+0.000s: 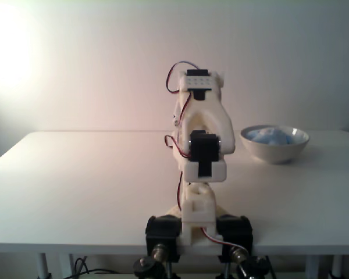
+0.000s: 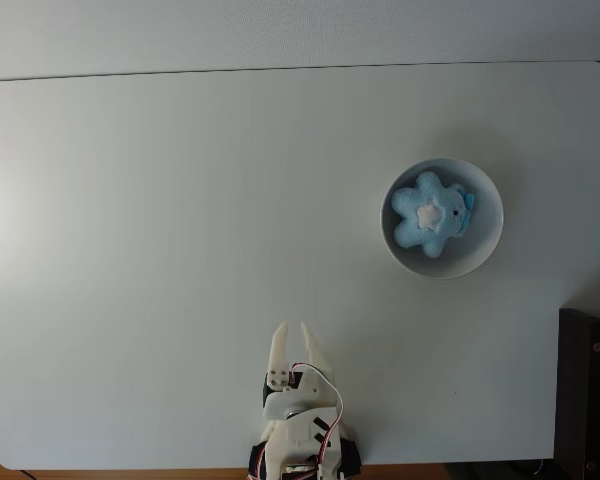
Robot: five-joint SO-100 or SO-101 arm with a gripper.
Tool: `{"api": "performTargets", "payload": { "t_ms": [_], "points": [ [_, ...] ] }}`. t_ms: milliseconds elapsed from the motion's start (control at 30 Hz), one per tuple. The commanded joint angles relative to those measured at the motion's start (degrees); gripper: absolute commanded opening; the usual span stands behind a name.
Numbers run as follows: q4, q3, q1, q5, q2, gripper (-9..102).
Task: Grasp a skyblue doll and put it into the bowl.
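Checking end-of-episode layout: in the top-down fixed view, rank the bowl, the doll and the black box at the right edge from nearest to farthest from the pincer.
1. Bowl: its near rim is up and right of the pincer.
2. Doll: inside the bowl, just past that rim.
3. Black box: at the far right edge, on the table's near corner.

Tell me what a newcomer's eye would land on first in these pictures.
First the skyblue doll, star-shaped with a pale centre, lying inside the bowl toward the right of the white table in the fixed view from above. Next the white arm folded at the table's near edge, its gripper empty, jaws slightly apart.
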Motion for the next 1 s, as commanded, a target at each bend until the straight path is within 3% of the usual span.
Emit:
{"api": "performTargets", "payload": {
  "t_ms": [0,967],
  "points": [
    [-0.79,0.53,0.35,-0.53,17.31,8],
    [-0.79,13.71,-0.26,0.26,17.31,8]
  ]
}}
